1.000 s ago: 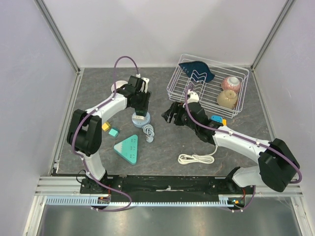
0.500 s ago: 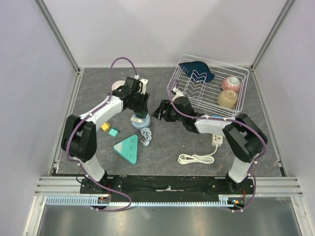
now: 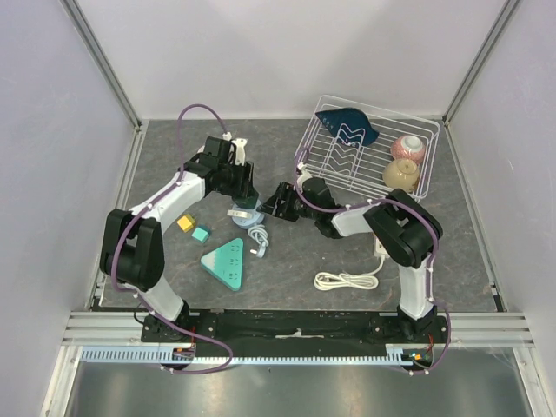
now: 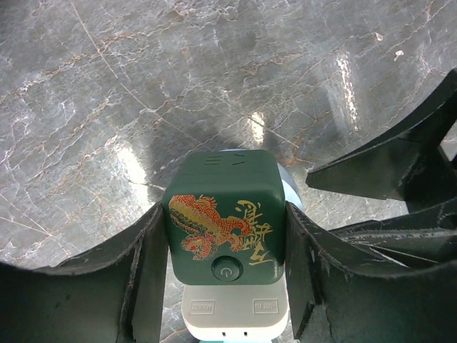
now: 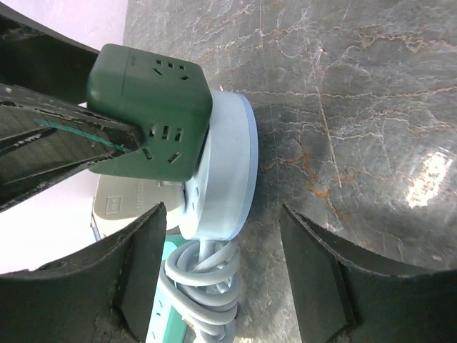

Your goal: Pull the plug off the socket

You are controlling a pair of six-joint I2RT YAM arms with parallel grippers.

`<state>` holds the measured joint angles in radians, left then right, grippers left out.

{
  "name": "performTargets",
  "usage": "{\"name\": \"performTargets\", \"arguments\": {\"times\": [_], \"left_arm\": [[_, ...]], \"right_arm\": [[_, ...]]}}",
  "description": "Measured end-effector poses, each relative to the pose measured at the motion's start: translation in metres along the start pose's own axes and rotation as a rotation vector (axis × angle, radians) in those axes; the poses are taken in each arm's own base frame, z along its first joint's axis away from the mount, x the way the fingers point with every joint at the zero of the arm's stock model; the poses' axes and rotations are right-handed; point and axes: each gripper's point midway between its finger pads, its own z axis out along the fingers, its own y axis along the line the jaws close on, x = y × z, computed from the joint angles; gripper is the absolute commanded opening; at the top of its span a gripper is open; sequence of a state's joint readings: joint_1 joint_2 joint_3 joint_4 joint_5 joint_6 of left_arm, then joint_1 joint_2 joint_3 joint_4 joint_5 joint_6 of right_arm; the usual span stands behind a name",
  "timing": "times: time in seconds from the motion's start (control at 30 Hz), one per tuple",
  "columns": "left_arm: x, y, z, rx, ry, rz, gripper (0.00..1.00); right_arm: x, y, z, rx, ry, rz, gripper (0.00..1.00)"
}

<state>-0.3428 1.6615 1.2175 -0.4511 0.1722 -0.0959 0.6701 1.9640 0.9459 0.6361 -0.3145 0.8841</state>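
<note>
Top: plug (image 3: 247, 205) seated on socket (image 3: 253, 219); my left jaws over it from 10 o'clock, right jaws at 3.
Left wrist: left jaws clamped on the plug's flanks.
Right wrist: right jaws wide, socket at 12, plug sticking out toward 10.

This is a robotics lab test cell: pale wall panels (image 3: 287, 52) set in aluminium frame posts (image 3: 102, 65) box in a grey marble-patterned bench (image 3: 434, 252), the cabled left arm (image 3: 165, 201) and right arm (image 3: 404, 234) are bolted to a metal rail (image 3: 295, 334), and a household wire dish rack (image 3: 365, 161) sits among them.
</note>
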Motion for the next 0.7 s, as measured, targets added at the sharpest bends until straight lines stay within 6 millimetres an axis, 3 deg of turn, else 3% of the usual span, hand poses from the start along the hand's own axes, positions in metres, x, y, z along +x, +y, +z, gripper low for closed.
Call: {"name": "performTargets", "arguments": {"times": [0.27,0.33,0.37,0.5,0.57,0.6,0.7], "left_arm": [[0.001,-0.001,0.001,0.039,-0.006,-0.021,0.02],[0.000,-0.003,0.001,0.052,-0.008,-0.021,0.02],[0.000,-0.004,0.001,0.057,-0.010,-0.022,0.02],[-0.003,-0.005,0.001,0.065,-0.020,-0.027,0.02],[-0.003,-0.004,0.001,0.062,-0.022,-0.032,0.02],[-0.004,-0.004,0.001,0.061,-0.024,-0.033,0.02],[-0.003,-0.003,0.001,0.057,-0.023,-0.035,0.02]], "right_arm": [[0.016,-0.008,0.019,-0.073,0.034,0.079,0.63],[0.019,-0.008,0.021,-0.085,0.041,0.089,0.56],[0.019,-0.007,0.021,-0.091,0.043,0.092,0.52],[0.013,0.000,0.023,-0.113,0.034,0.093,0.21],[0.011,-0.004,0.025,-0.106,0.024,0.111,0.12],[0.011,-0.005,0.025,-0.108,0.024,0.115,0.01],[0.012,-0.004,0.026,-0.117,0.021,0.124,0.00]]}}
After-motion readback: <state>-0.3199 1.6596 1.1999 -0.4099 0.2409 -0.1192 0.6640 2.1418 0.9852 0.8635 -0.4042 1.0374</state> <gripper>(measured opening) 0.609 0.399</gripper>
